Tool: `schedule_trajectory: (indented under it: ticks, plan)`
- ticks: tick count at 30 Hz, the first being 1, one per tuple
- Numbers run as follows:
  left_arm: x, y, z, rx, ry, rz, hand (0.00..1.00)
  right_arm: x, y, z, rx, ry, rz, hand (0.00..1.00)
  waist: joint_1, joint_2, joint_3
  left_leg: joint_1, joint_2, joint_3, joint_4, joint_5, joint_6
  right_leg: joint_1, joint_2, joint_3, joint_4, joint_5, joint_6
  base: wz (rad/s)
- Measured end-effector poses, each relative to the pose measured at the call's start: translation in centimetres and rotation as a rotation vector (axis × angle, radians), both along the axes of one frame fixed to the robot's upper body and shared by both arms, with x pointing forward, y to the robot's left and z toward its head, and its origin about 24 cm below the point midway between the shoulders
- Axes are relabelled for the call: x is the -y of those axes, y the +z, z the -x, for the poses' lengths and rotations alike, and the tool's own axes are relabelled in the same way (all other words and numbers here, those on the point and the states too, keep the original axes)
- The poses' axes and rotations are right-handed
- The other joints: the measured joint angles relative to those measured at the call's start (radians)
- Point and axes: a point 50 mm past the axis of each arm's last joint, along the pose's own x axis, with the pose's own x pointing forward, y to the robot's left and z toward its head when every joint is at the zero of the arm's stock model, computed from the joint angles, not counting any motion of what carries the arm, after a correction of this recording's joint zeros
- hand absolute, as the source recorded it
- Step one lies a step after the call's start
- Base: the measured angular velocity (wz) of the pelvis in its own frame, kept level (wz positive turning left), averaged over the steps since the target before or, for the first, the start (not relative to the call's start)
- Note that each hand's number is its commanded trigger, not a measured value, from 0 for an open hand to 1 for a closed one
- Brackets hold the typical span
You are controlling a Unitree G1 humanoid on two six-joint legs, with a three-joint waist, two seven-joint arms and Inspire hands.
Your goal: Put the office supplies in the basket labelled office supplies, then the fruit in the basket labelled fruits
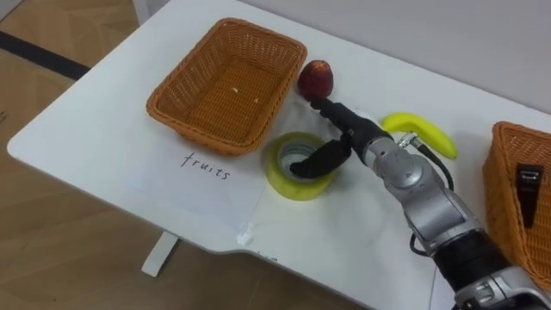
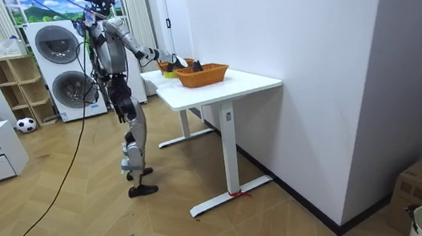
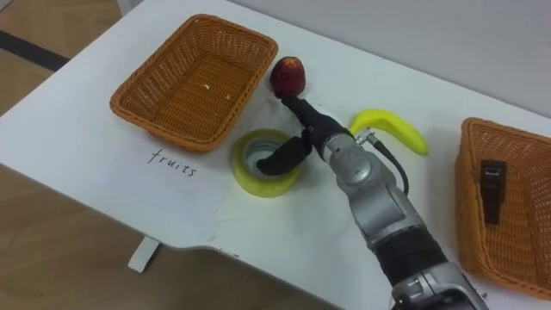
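one tape roll (image 1: 288, 183), apple (image 1: 316, 78), banana (image 1: 424, 131), two baskets (image 1: 169, 96) (image 1: 499, 176).

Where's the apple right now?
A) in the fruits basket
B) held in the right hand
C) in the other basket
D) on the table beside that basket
D: the apple sits on the table just outside the far corner of the fruits basket; the right hand points at it with straight fingers.

White table (image 1: 103, 112); 2 stacked washers (image 2: 57, 44); ball (image 2: 26, 124) on floor nr shelf (image 2: 17, 85).
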Motion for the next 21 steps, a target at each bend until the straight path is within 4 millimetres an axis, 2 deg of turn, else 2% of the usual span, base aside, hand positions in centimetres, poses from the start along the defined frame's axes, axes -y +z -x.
schedule_trajectory:
  ticks: [4,10,14,21]
  plan:
    - [0.0,-0.1,0.2,-0.009,0.002,0.002,0.00,0.0,0.3,-0.1,0.010,0.024,0.044,0.00,-0.001,0.001,0.0029,0.000,0.001,0.000,-0.003,0.000,0.000,0.000,0.001,0.000,0.000,0.000,0.000,0.00]
    - [-0.5,0.0,0.4,-0.014,0.000,0.005,0.00,-0.1,1.6,-0.2,0.036,0.076,0.109,0.00,-0.002,-0.012,0.0076,0.002,0.003,0.000,-0.008,0.000,0.000,-0.002,0.005,0.028,-0.001,0.000,0.000,0.00]
    - [-1.0,0.1,0.6,-0.017,0.022,0.012,0.00,0.1,2.5,-0.2,0.053,0.108,0.160,0.00,-0.001,-0.025,0.0051,0.004,0.002,0.001,-0.007,0.000,0.000,-0.001,0.006,0.055,-0.001,0.000,0.000,0.00]
    - [-1.3,0.0,1.1,-0.032,0.034,0.009,0.00,1.0,2.4,-0.2,0.002,0.125,0.193,0.00,0.001,-0.034,0.0033,0.006,0.002,0.003,-0.005,0.000,0.000,-0.001,0.005,0.058,-0.001,0.000,0.000,0.00]
